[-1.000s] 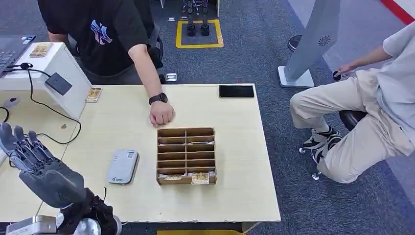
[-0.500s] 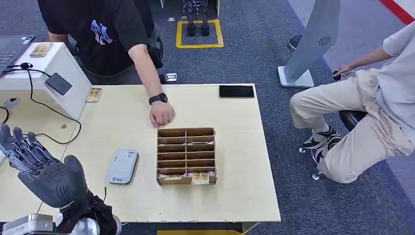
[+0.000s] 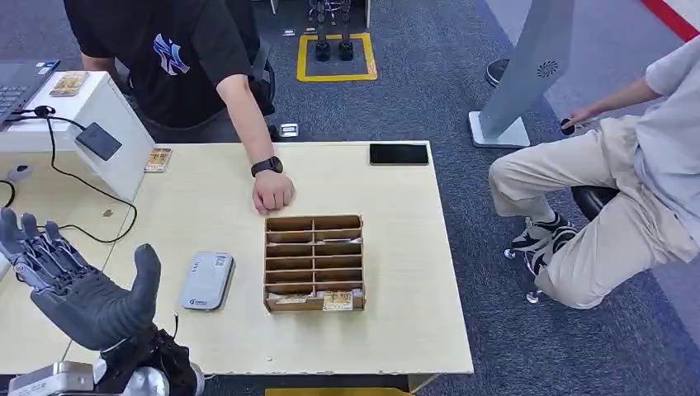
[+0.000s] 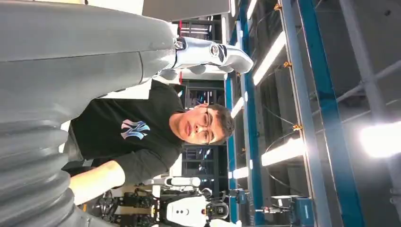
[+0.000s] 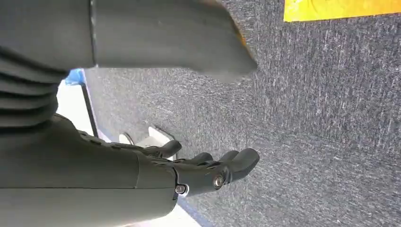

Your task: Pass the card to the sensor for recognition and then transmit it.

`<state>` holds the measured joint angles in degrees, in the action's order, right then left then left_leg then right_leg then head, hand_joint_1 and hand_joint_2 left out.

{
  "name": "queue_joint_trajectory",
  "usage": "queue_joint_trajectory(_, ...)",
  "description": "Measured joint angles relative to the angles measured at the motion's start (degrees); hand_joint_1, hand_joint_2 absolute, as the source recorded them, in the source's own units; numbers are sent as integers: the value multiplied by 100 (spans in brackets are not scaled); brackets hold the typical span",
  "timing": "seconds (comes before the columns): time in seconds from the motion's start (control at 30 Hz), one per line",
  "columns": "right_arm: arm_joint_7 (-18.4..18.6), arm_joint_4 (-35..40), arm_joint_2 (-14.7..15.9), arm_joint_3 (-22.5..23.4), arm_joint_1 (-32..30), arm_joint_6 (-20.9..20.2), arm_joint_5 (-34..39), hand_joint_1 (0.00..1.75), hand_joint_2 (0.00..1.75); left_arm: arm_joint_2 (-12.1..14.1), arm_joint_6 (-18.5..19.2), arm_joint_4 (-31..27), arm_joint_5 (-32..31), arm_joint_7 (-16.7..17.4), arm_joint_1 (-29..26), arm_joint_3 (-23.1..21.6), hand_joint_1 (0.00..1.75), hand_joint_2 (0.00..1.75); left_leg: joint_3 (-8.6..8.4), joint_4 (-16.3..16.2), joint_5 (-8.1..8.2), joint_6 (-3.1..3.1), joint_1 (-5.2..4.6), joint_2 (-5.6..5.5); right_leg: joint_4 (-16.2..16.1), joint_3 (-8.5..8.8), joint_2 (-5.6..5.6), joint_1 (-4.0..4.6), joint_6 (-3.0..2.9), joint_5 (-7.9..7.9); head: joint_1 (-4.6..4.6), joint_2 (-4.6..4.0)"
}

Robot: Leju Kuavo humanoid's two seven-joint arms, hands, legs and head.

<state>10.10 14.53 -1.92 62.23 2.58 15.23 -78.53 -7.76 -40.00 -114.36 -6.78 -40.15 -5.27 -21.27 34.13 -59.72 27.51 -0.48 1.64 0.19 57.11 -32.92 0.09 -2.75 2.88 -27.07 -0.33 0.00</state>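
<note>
A cardboard slot rack (image 3: 314,262) stands mid-table, with cards (image 3: 337,300) showing in its front row. A flat grey card reader (image 3: 206,280) lies just left of the rack. My left hand (image 3: 78,285) is raised over the table's front left corner with its fingers spread, its thumb out, and nothing in it. It is well to the left of the reader. In the left wrist view its grey thumb (image 4: 71,47) takes up the near side. My right hand (image 5: 189,175) hangs over dark carpet with its fingers loosely extended, holding nothing.
A person in a black shirt rests a fist (image 3: 272,191) on the table just behind the rack. A white sloped box (image 3: 115,157) with a black pad (image 3: 99,140) and cable stands at back left, with a loose card (image 3: 158,159) beside it. A black phone (image 3: 399,153) lies at the far edge. A seated person (image 3: 611,206) is at right.
My left hand's thumb has swung outward and up from the palm. The hand itself has stayed almost in place, and the person's fist has not moved.
</note>
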Motion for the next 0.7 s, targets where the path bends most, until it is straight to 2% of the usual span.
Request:
queue_joint_trajectory(0.03, 0, 2, 0, 0, 0, -2, 0, 0, 0, 0, 0, 0, 0, 0, 0, 2, 0, 175, 0, 0, 0, 0, 0, 0, 0, 0, 0, 0, 0, 0, -2, 0)
queue_joint_trajectory(0.07, -2, 4, 0, 0, 0, -7, 0, 0, 175, 0, 0, 0, 0, 0, 0, 0, 0, 175, 0, 0, 0, 0, 0, 0, 0, 0, 0, 0, 0, 0, -2, 0)
queue_joint_trajectory(0.1, -11, 4, 0, 0, 0, -4, 0, 0, 175, 0, 0, 0, 0, 0, 0, 0, 0, 175, 0, 0, 0, 0, 0, 0, 0, 0, 0, 0, 0, 0, -2, 0)
queue_joint_trajectory(0.13, -11, 7, 0, 0, 0, -4, 0, 0, 175, 0, 0, 0, 0, 0, 0, 2, 0, 0, 0, 0, 0, 0, 0, 0, 0, 0, 0, 0, 0, 0, -2, 0)
queue_joint_trajectory(0.2, -17, 9, 0, 0, 0, -2, -7, 0, 175, 0, 0, 0, -4, 0, 0, 2, 0, 0, 0, 0, 0, 0, 0, 0, 0, 0, 0, 0, 0, 0, -2, 0)
queue_joint_trajectory(0.23, -17, 11, 0, 0, 0, -2, -9, 0, 175, 0, 0, 0, -9, 0, 0, 2, 0, 175, 0, 0, 0, 0, 0, 0, 0, 0, 0, 0, 0, 0, -2, 0)
queue_joint_trajectory(0.27, -17, 13, 0, 0, 0, 2, -15, 0, 0, 0, 0, 0, -13, 0, 0, 0, 0, 175, 0, 0, 0, 0, 0, 0, 0, 0, 0, 0, 0, 0, -2, 0)
queue_joint_trajectory(0.4, -17, 17, 0, 0, 0, 11, -68, 0, 0, 0, 0, 0, -42, 0, 0, 0, 0, 175, 0, 0, 0, 0, 0, 0, 0, 0, 0, 0, 0, 0, -2, 0)
queue_joint_trajectory(0.43, -17, 20, 0, 0, 0, 13, -68, 0, 175, 0, 0, 0, -39, 0, 0, 2, 0, 175, 0, 0, 0, 0, 0, 0, 0, 0, 0, 0, 0, 0, 0, 0)
queue_joint_trajectory(0.47, -17, 20, 0, 0, 0, 15, -68, 0, 175, 0, 0, 0, -33, 0, 0, 2, 0, 175, 0, 0, 0, 0, 0, 0, 0, 0, 0, 0, 0, 0, -2, 0)
queue_joint_trajectory(0.5, -17, 20, 0, 0, 0, 20, -66, 0, 175, 0, 0, 0, -28, 0, 0, 2, 0, 0, 0, 0, 0, 0, 0, 0, 0, 0, 0, 0, 0, 0, 0, 0)
queue_joint_trajectory(0.53, -17, 22, 0, 0, 0, 28, -74, 0, 175, 0, 0, 0, -24, 0, 0, 2, 0, 0, 0, 0, 0, 0, 0, 0, 0, 0, 0, 0, 0, 0, -2, 0)
queue_joint_trajectory(0.57, -17, 22, 0, 0, 0, 33, -87, 0, 0, 0, 0, 0, -13, 0, 0, 2, 0, 175, 0, 0, 0, 0, 0, 0, 0, 0, 0, 0, 0, 0, 0, 0)
queue_joint_trajectory(0.7, -11, 22, 0, 2, 0, 61, -83, 0, 0, 0, 0, 0, 17, 0, -1, 2, 0, 175, 0, 0, 0, 0, 0, 0, 0, 0, 0, 0, 0, 0, -2, 0)
